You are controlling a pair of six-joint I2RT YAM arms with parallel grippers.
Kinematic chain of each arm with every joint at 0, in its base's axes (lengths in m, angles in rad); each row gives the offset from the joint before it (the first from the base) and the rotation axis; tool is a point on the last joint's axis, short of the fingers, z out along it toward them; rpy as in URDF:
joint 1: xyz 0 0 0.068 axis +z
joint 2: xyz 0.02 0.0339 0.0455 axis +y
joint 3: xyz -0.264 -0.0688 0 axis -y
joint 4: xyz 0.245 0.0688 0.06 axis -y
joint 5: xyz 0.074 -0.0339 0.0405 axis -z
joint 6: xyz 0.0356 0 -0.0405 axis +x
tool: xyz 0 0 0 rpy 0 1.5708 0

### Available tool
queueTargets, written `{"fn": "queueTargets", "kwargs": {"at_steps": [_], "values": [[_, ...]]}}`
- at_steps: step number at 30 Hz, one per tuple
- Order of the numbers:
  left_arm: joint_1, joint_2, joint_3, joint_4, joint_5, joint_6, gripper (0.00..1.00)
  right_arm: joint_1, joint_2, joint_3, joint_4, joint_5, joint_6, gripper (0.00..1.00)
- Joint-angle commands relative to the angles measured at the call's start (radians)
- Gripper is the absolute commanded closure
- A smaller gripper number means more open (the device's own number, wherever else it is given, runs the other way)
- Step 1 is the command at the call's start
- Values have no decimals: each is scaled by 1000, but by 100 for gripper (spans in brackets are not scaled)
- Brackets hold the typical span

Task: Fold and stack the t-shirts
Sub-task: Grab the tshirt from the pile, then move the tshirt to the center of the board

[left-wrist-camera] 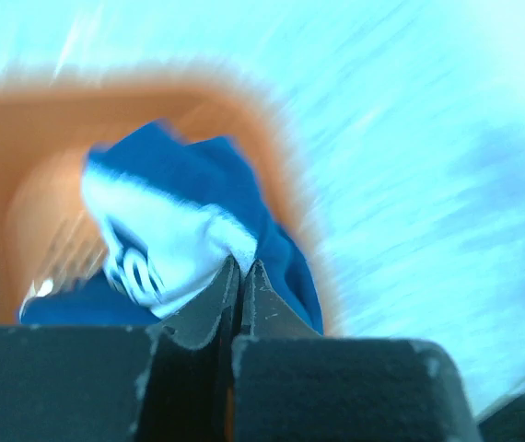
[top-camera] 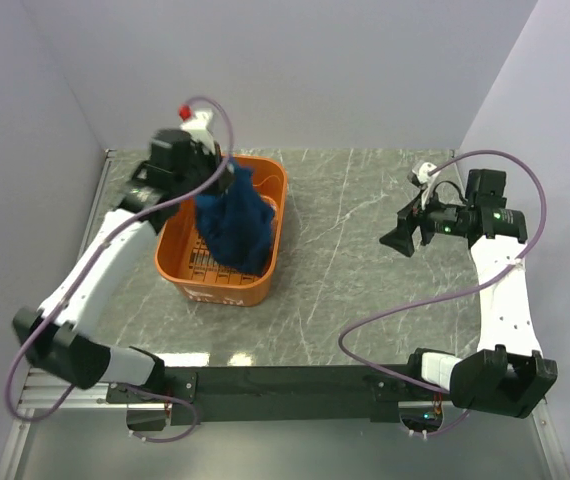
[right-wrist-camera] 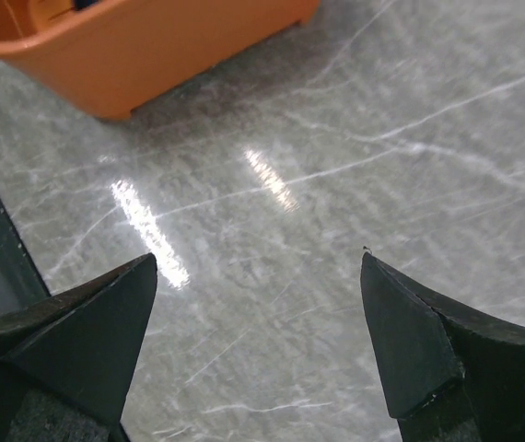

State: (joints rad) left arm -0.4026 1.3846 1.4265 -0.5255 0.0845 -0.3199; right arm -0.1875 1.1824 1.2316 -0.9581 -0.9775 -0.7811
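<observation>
On the left, the dark navy-blue t-shirt (top-camera: 233, 225) (left-wrist-camera: 198, 184) is being gripped by the left gripper (top-camera: 223, 178) (left-wrist-camera: 241, 267), whose jaws are being pressed together on a fold of cloth. It is hanging in a bunch over the orange plastic basket (top-camera: 215, 290) (left-wrist-camera: 23, 120), with its lower part reaching inside. On the right, the right gripper (top-camera: 397, 238) (right-wrist-camera: 256, 260) is being held with jaws spread wide and grasping nothing, above the grey marble-patterned table (top-camera: 365, 200) (right-wrist-camera: 382, 110).

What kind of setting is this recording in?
Probably a robot test cell, not a home: plain white walls box in a grey marble-look tabletop, two arms sit on a black rail at its edge, and the props are an orange basket and a navy t-shirt.
</observation>
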Motion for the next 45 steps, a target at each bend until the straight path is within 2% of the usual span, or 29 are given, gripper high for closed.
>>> {"fn": "queueTargets", "kwargs": {"at_steps": [1, 2, 6, 10, 17, 29, 34, 45], "values": [[-7, -85, 158, 223, 245, -85, 100, 5, -3, 110, -4, -6, 32, 4], [-5, -81, 208, 248, 339, -137, 100, 3, 3, 129, 5, 9, 51, 4], [-42, -27, 339, 366, 480, -252, 100, -1, 23, 206, 94, 129, 183, 5], [-96, 25, 452, 487, 517, -337, 100, -16, 31, 238, 189, 190, 324, 6], [-205, 162, 678, 602, 555, -444, 99, -38, 11, 218, 254, 281, 414, 7], [-301, 301, 798, 706, 566, -531, 100, -107, -21, 164, 294, 323, 453, 7], [-315, 332, 804, 688, 560, -503, 100, -116, -20, 157, 302, 316, 454, 7], [-314, 269, 468, 392, 368, -233, 99, -122, -23, 117, 291, 304, 421, 6]]}}
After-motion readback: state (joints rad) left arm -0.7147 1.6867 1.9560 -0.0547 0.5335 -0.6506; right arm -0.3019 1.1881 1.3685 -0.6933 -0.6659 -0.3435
